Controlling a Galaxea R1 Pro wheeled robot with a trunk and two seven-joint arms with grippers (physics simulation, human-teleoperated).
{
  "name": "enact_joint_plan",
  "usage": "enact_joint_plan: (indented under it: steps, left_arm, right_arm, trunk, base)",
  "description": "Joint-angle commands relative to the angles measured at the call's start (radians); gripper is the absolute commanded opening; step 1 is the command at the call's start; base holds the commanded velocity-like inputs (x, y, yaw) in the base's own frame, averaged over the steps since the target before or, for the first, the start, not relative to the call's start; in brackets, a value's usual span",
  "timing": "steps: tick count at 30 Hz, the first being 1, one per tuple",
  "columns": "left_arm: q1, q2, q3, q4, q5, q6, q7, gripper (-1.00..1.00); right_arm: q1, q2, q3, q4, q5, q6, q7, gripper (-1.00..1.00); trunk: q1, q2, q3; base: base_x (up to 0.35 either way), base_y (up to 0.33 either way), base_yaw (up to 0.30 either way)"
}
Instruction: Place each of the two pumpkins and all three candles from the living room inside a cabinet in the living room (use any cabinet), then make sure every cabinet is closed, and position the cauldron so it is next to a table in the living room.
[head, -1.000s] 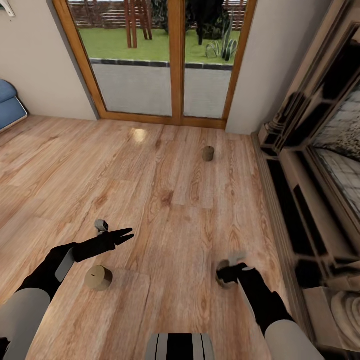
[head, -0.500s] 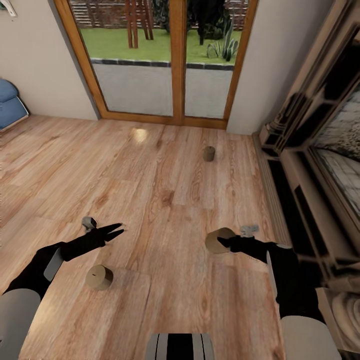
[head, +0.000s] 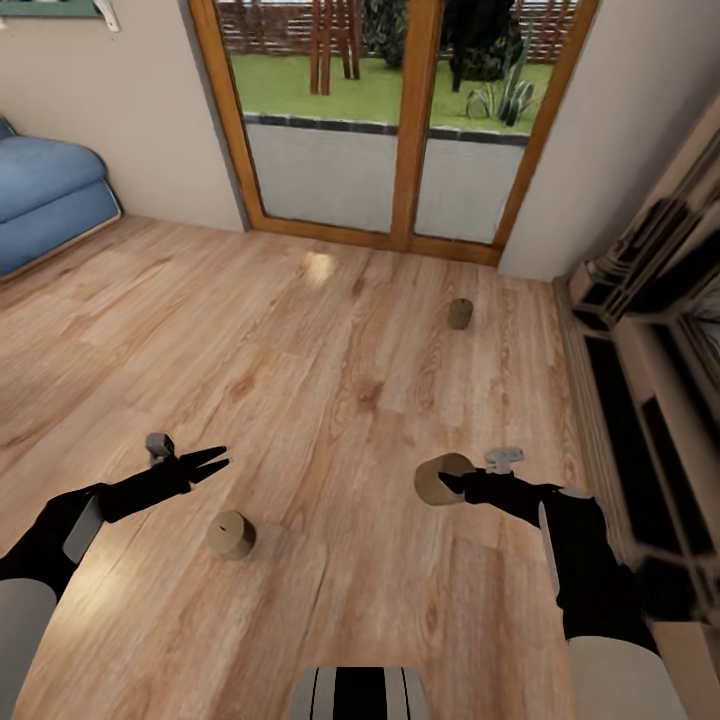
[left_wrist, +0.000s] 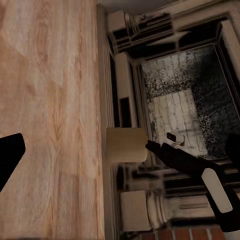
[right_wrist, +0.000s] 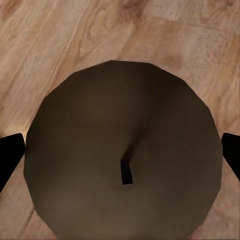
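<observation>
Three grey-brown candles are in sight. One candle is held off the wooden floor on its side, with my right gripper shut on it. Its flat top and wick sit close between the two right fingertips. The left wrist view sees the same candle from the side. A second candle stands on the floor just below and to the right of my left gripper, which is open and empty. The third candle stands farther off, near the glass doors. Pumpkins, cabinet, cauldron and table are out of view.
A brick-and-stone fireplace runs along the right side. Wood-framed glass doors fill the far wall. A blue sofa sits at the far left. Wooden floor stretches between them.
My right gripper has lifted its candle off the floor and turned it sideways. The left arm has drawn back slightly. The head camera has turned left, shifting the whole picture rightward.
</observation>
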Motion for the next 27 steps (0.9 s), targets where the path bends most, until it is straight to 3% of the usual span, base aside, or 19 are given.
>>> enact_joint_plan:
  steps: [1,8,20,23,27]
  left_arm:
    - [0.0,0.001,0.0,0.0,-0.001,0.0,0.004,1.0]
    - [-0.001,0.001,0.001,-0.019,-0.001,0.0,0.107,1.0]
    - [-0.001,-0.001,0.0,-0.021,-0.001,-0.001,0.161,1.0]
    - [-0.001,-0.002,-0.001,-0.023,-0.001,-0.001,0.3,1.0]
    - [-0.001,-0.004,-0.004,-0.025,-0.001,-0.001,0.431,1.0]
  right_arm:
    - [0.0,0.0,0.0,0.0,-0.004,0.001,0.0,-1.0]
    - [0.0,0.001,0.001,0.003,-0.004,0.0,0.0,-1.0]
    - [0.002,0.002,0.003,0.007,-0.005,0.0,-0.001,-1.0]
    - [0.002,0.002,0.003,0.007,-0.005,0.0,-0.001,-1.0]
    - [0.002,0.002,0.003,0.007,-0.005,0.0,-0.002,-1.0]
  trunk:
    - [0.0,0.0,0.0]
    - [0.0,0.0,0.0]
    - [0.0,0.0,0.0]
    - [0.0,0.0,0.0]
    - [0.0,0.0,0.0]
  base:
    - [0.0,0.0,0.287]
    - [0.099,0.06,0.287]
    - [0.206,0.152,0.287]
    - [0.012,0.008,0.241]
    - [0.002,0.001,0.055]
